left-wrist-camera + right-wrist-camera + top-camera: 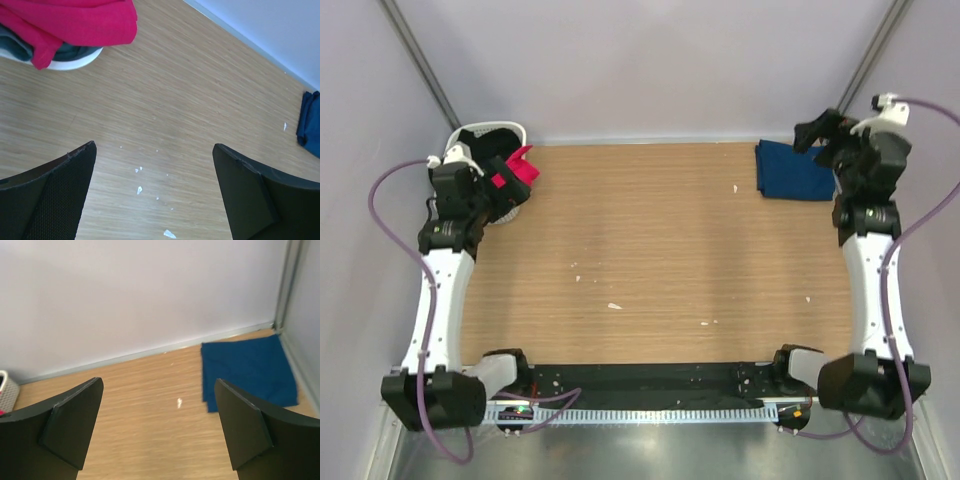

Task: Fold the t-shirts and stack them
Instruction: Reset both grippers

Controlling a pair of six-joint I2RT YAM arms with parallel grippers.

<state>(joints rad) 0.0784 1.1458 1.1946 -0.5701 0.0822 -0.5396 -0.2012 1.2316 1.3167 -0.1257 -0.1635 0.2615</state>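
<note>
The left hand [154,147] is spread wide and holds nothing, with only bare tabletop [190,100] and a few white specks [139,189] between its fingers. Just beyond its left finger, the bright pink t-shirt [75,20] spills in a loose heap over the rim of the small white basket [65,64]. It looks light, limp and likely to sag or drag, so a pinch on the overhanging hem or a bunched fold near the rim seems the surest hold. Lifting it high should free it from the dark fabric [15,47] beneath. The right hand [159,381] is equally wide and empty. Ahead of it and off toward its right finger, the navy blue t-shirt [247,370] lies flat, already folded into a rectangle against the corner walls. It would take a grip best at a layered edge, though the layers may slide apart. The basket is cut off at the frame edge, so I cannot tell how many garments it holds, or whether the dark piece is a shirt. No chest print shows on the navy one.
</note>
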